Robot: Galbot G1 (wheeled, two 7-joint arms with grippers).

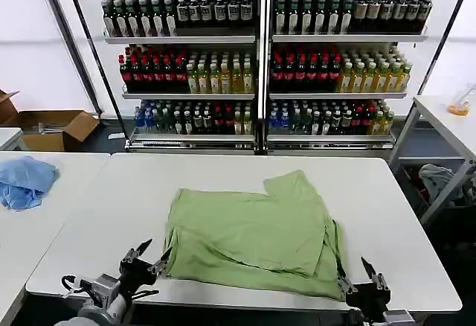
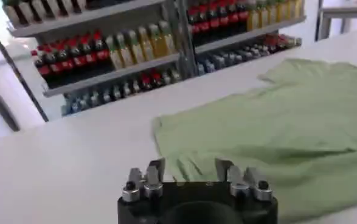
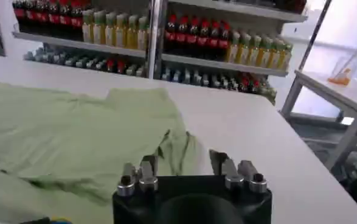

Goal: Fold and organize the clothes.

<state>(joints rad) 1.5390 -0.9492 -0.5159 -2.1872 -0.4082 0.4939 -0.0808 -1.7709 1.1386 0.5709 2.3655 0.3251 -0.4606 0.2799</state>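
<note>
Head view – shirt: a light green soft-fabric shirt [image 1: 253, 238], partly folded and wrinkled, lies mid-worktop reaching the near edge of the white table [image 1: 111, 214].
Head view – surroundings: crumpled blue cloth [image 1: 24, 181] on a side table at left; bottle shelves [image 1: 260, 58] behind; cardboard box [image 1: 56, 129].
Left wrist view – left gripper [image 2: 190, 173]: fingers spread apart, empty, just beside the shirt's near-left corner.
Right wrist view – right gripper [image 3: 187, 167]: fingers parted, empty, at the shirt's near-right corner.

Bright, even light; wrist views perhaps slightly blurred
</note>
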